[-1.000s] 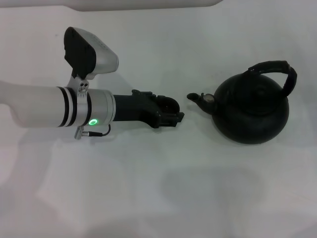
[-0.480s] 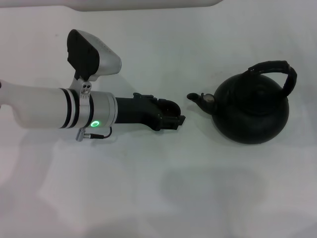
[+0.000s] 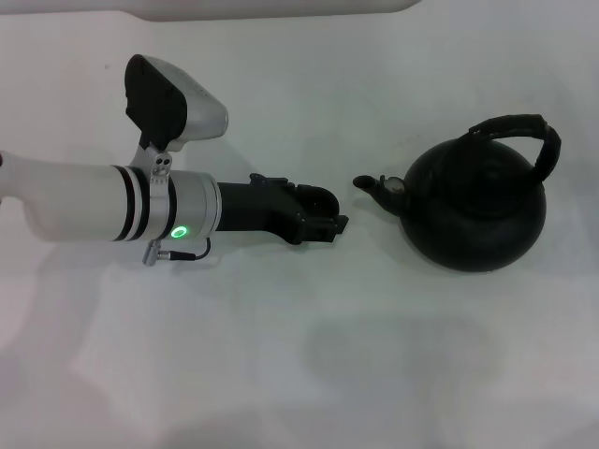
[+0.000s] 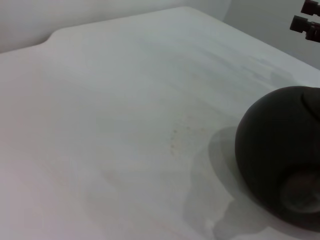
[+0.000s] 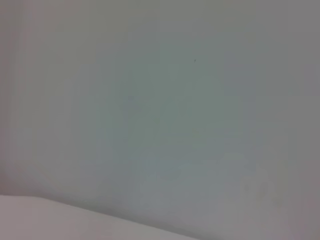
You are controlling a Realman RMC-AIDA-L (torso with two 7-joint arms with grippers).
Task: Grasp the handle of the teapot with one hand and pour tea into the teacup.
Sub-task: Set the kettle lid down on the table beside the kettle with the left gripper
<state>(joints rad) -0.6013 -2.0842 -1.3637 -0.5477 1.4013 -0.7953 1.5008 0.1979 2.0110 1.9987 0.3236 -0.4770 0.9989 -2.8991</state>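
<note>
Teacup: we find it mostly hidden under the left gripper [image 3: 328, 223]; whether those fingers are spread, we cannot tell. Teapot [image 3: 475, 206] on the white table [image 3: 281, 355], right side, spout [image 3: 370, 185] facing the gripper, handle [image 3: 524, 131] untouched. No writing legible.

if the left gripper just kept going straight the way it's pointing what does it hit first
Probably the teapot: the left gripper points across the table toward its spout, with only bare table between. Height is unclear, so it might pass just under the spout.
</note>
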